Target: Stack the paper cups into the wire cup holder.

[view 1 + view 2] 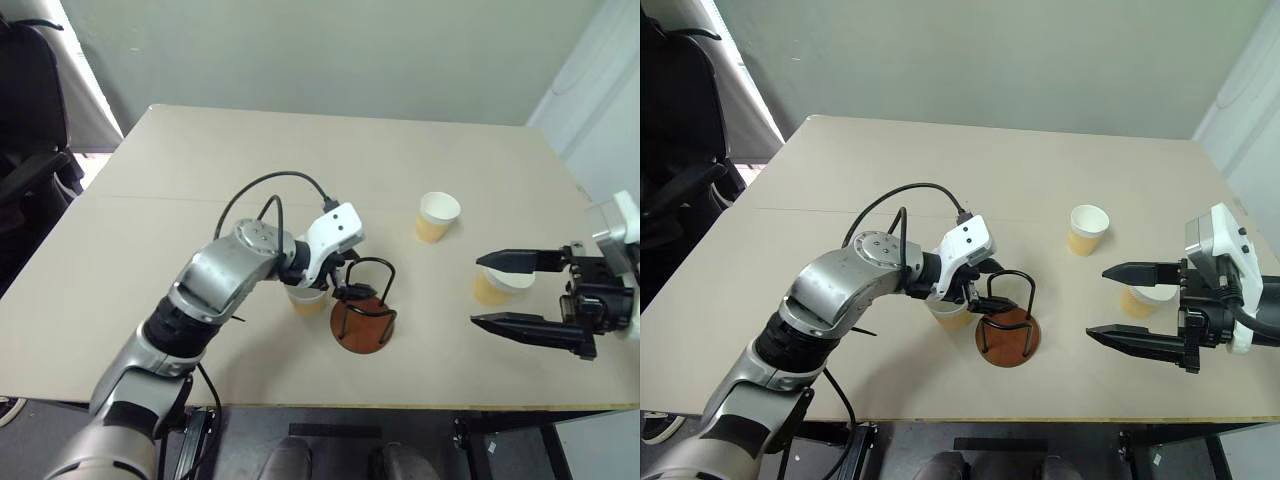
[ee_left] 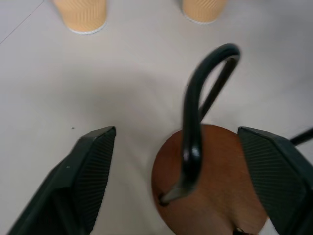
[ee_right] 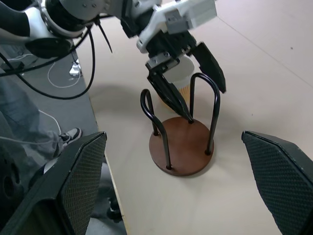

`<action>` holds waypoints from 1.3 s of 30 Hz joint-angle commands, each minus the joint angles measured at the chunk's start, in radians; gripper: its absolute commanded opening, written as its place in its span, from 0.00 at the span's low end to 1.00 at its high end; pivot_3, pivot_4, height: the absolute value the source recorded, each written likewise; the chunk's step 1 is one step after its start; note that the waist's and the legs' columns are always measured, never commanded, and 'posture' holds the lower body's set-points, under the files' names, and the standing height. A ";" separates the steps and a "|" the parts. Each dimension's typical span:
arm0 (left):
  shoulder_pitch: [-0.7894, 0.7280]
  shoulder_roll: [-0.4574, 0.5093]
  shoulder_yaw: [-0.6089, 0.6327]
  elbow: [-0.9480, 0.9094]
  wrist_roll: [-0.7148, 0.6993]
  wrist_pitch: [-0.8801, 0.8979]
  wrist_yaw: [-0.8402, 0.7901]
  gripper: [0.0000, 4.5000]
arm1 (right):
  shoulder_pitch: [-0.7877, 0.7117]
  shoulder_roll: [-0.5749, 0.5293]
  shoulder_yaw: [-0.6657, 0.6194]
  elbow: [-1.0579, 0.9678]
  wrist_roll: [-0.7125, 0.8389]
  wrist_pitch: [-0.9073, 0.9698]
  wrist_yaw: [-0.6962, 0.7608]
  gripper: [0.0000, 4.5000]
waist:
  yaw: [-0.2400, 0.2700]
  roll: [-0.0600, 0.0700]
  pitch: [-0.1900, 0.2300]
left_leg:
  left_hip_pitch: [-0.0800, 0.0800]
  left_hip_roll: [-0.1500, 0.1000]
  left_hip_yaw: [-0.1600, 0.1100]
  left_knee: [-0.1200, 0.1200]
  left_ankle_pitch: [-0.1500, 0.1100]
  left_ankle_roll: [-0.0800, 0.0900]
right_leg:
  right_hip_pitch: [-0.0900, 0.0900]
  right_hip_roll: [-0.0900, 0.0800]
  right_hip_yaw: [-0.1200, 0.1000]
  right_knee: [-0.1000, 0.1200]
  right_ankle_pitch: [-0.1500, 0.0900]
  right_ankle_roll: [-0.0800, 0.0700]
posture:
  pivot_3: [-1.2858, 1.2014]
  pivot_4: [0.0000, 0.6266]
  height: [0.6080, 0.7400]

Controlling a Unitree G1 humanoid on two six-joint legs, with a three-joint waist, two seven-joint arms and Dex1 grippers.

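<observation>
The wire cup holder (image 1: 362,322), black loops on a round reddish-brown base, stands near the table's front edge. My left gripper (image 1: 352,292) is open, and its fingers (image 2: 93,171) straddle one wire loop (image 2: 193,132) above the base without gripping it. One tan paper cup (image 1: 307,300) stands upright just left of the holder, under my left wrist. A second paper cup (image 1: 437,216) stands farther back to the right. A third paper cup (image 1: 491,288) shows between the fingers of my right gripper (image 1: 478,291), which is open and points left toward the holder (image 3: 182,152).
The beige table (image 1: 200,170) ends close in front of the holder and just past my right gripper. A black cable (image 1: 270,185) arches over my left forearm. A dark chair (image 1: 25,120) stands beyond the table's left side.
</observation>
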 commanded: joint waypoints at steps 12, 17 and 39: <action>-0.085 0.212 0.151 0.017 -0.040 -0.129 -0.177 0.90 | 0.025 -0.073 0.046 0.127 -0.239 -0.063 0.060 1.00 | -0.002 0.000 0.000 | 0.000 0.002 -0.001 -0.001 0.000 0.001 | 0.000 -0.001 0.000 0.000 0.000 0.000 | 0.52 0.24 1.00; -0.054 0.337 0.244 0.029 -0.105 -0.234 -0.337 0.90 | 0.016 -0.120 0.193 0.254 -0.468 -0.166 0.043 1.00 | -0.005 0.000 0.000 | 0.000 0.003 -0.002 -0.002 -0.001 0.001 | -0.002 -0.004 0.000 0.000 0.000 0.000 | 0.52 0.24 1.00; 0.180 0.554 0.529 -0.077 -0.296 -0.258 -0.419 0.91 | -0.257 -0.002 0.615 0.545 -0.821 -0.362 0.180 0.62 | -0.025 0.002 -0.001 | -0.003 0.002 -0.001 -0.005 -0.001 0.001 | -0.008 -0.007 0.000 0.000 0.000 -0.001 | 0.52 0.24 1.00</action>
